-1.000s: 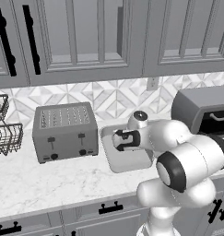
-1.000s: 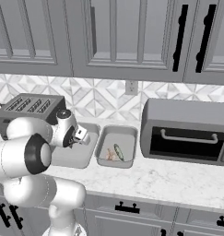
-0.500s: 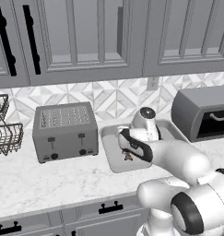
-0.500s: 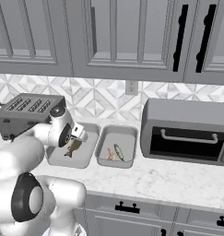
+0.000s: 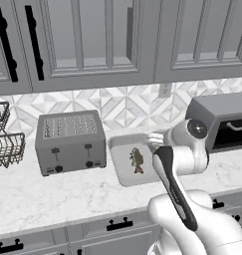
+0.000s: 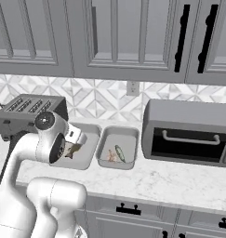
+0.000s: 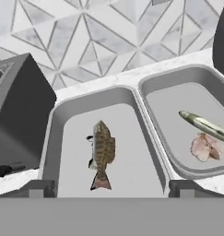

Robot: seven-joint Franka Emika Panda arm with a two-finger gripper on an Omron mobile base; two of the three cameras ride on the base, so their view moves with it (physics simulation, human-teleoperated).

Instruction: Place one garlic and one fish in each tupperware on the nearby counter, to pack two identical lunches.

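Two grey tupperware trays sit side by side on the white counter (image 5: 67, 194). In the left tupperware (image 7: 62, 138) a brown fish (image 7: 103, 152) lies flat; it also shows as the fish (image 5: 136, 160) in the left base view. The right tupperware (image 7: 168, 110) holds a greenish fish (image 7: 205, 125) and a pale garlic (image 7: 204, 147). My gripper (image 7: 111, 189) hovers just in front of and above the left tupperware, open, with nothing between its fingertips (image 7: 37, 188). From the right base view the gripper (image 6: 79, 138) hangs over the left tupperware (image 6: 89, 153), and the arm partly hides the fish there.
A slotted grey toaster (image 5: 70, 142) stands left of the trays, close to the left one. A dark toaster oven (image 6: 189, 135) stands right of the right tray. Wire baskets (image 5: 3, 142) sit at the far left. Wall cabinets hang above the tiled backsplash.
The gripper has opened and let go of the brown fish, which now lies in the left tupperware. The hand has pulled back and up from the tray.
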